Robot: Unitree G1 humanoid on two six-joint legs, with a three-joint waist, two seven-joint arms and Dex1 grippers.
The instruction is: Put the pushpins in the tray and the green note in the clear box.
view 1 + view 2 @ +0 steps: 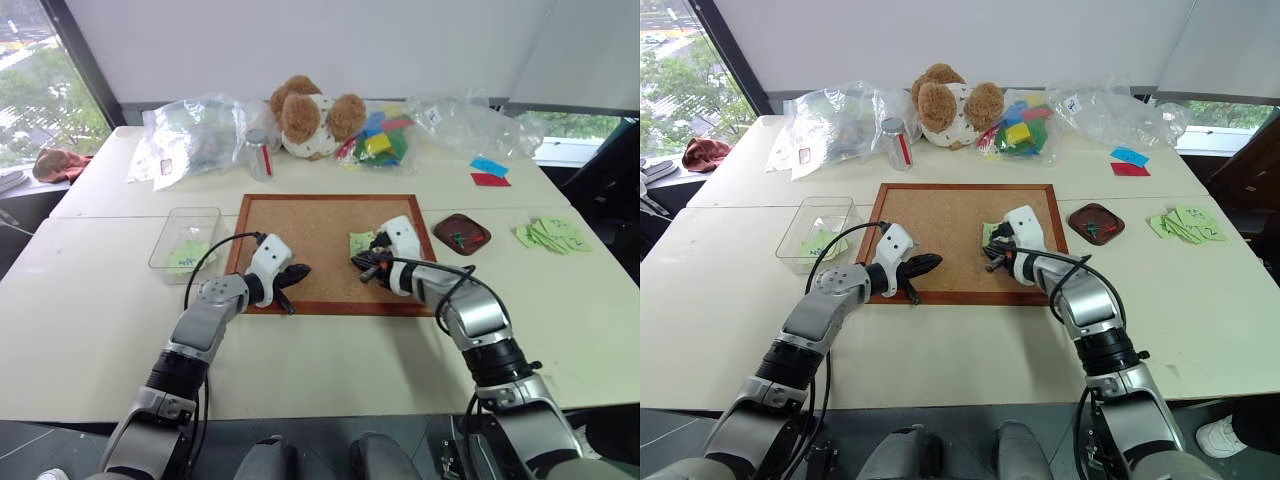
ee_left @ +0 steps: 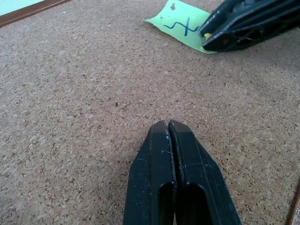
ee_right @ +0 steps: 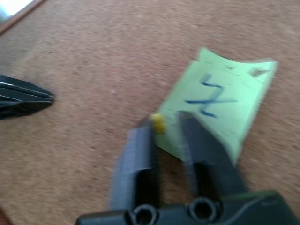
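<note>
Right gripper (image 3: 165, 123) closing on the yellow pushpin (image 3: 158, 123) pinning the green note (image 3: 220, 103) to the corkboard (image 1: 300, 235); left gripper (image 2: 168, 125) shut, empty

Both arms: silver-grey metal segments, black ribbed joint collars, white plastic wrist housings. Black cables loop loose beside each forearm. Left tool (image 1: 296, 272): two slim matte-black fingers, hollow slots near base. Right tool (image 3: 165, 127): same black fingers, two round screw holes at finger roots.
</note>
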